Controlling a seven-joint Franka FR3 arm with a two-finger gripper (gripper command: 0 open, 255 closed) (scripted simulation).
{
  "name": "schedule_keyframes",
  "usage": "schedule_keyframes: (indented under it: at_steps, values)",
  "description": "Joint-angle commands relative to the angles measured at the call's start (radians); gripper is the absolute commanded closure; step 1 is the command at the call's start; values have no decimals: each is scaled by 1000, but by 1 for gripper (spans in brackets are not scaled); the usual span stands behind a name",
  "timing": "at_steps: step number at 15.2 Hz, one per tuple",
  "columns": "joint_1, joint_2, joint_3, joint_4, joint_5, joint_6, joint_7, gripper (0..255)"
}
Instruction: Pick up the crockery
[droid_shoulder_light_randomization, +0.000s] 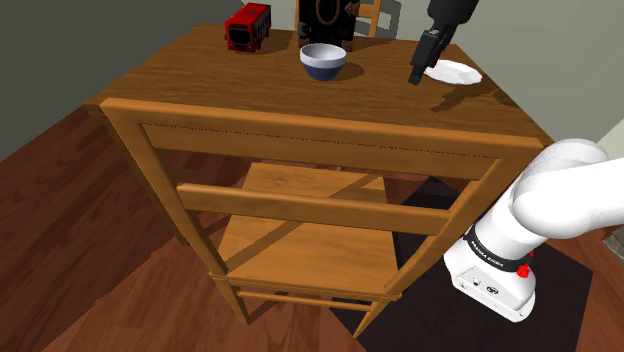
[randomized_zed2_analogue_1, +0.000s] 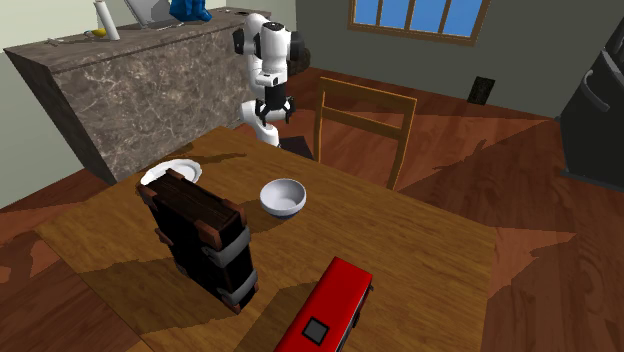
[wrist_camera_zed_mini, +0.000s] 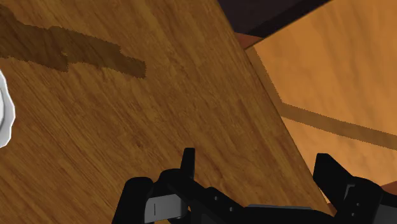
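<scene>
- The gripper (droid_shoulder_light_randomization: 415, 77) hangs at the upper right of the shoulder view, pointing down at the wooden table (droid_shoulder_light_randomization: 240, 85). Its tips are high above the table, well away from a white plate (droid_shoulder_light_randomization: 462, 72).
- In the wrist view the gripper (wrist_camera_zed_mini: 257, 170) has its two black fingers (wrist_camera_zed_mini: 188, 164) standing well apart. Nothing is clasped; table wood shows between them.
- An edge of the plate (wrist_camera_zed_mini: 3, 114) shows off to one side of the fingers, clear of both. Past the table's edge lies the paler wood of a chair seat (wrist_camera_zed_mini: 337, 70).
- The plate is flat and shallow, with a wavy rim and a plain white face. In the second exterior view the plate (randomized_zed2_analogue_1: 170, 171) lies at the middle left, partly behind a dark box (randomized_zed2_analogue_1: 200, 240) with brown trim.
- A bowl (droid_shoulder_light_randomization: 323, 60), white within and blue outside, stands upright at the upper middle of the shoulder view, well apart from the gripper. Its inside is plain white down to the bottom.
- In the second exterior view the bowl (randomized_zed2_analogue_1: 283, 197) sits near the frame's centre, just right of the dark box.
- A red box-like object (droid_shoulder_light_randomization: 248, 25) stands at the table's far side, upper left of the bowl.
- A wooden chair (droid_shoulder_light_randomization: 300, 190) fills the shoulder view's foreground, and the white arm (droid_shoulder_light_randomization: 560, 190) shows at the lower right.
- A marbled counter (randomized_zed2_analogue_1: 110, 90) takes up the upper left of the second exterior view.
</scene>
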Motion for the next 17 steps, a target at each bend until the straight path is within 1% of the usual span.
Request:
schedule_keyframes:
  at_steps: [1,5,9,13,17]
  values:
    - [0,0,0,0,0,0,0,0]
    - [-7,173,9,100,-6,66,3,0]
    - [-13,342,18,219,-15,108,9,0]
    - [-18,509,29,358,-28,128,15,0]
    - [-20,676,39,519,-45,126,22,0]
